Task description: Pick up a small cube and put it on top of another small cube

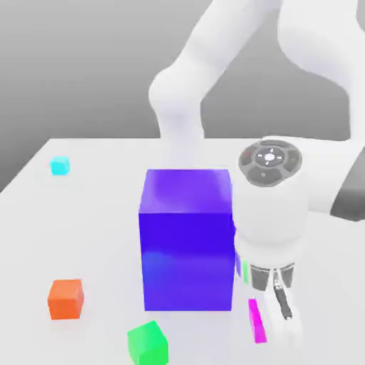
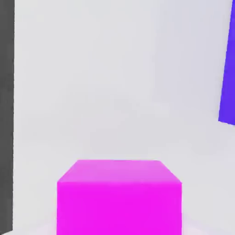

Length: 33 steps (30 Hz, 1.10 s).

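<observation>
The pincer (image 1: 274,314) hangs at about five o'clock in the exterior view, just to the exterior view's right of the large blue-purple block (image 1: 187,239), pointing straight down at the worktop (image 1: 93,235). It is clenched on the magenta cube (image 1: 256,321), of which only a narrow pink sliver shows past the near finger; in the hand view the same cube (image 2: 119,197) sits square and close under the camera, its upper face level and its edges running true with the frame. Whether the cube rests on the worktop or has cleared it by a little is hard to say from these angles, though it looks low, at or just above the surface. The vertical approach makes sense: it lets the fingers close on two opposite flat sides, so the cube hangs level and can be set down flat on another. Being a cube it has no long axis to speak of; its faces point squarely up and sideways, untilted. Candidate bases lie well apart from it: a green cube (image 1: 148,342) at seven o'clock, an orange cube (image 1: 65,298) at eight, and a cyan cube (image 1: 60,167) far off at ten. The green one is nearest, so the carry would likely pass in front of the big block rather than over it.
</observation>
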Each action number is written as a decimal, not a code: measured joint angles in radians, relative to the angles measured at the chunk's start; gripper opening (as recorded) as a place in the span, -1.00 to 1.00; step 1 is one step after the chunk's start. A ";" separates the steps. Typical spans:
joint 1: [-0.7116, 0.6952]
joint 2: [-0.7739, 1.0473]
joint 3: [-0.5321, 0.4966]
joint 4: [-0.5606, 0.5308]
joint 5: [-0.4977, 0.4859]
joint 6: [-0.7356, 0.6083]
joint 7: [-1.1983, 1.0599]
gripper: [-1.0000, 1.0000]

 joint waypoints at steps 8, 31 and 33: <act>-0.084 -0.061 0.015 0.031 -0.082 -0.025 -0.408 -1.00; -0.212 -0.254 -0.029 -0.081 -0.355 0.169 -1.535 -1.00; -0.216 -0.280 -0.039 -0.093 -0.389 0.194 -1.626 -1.00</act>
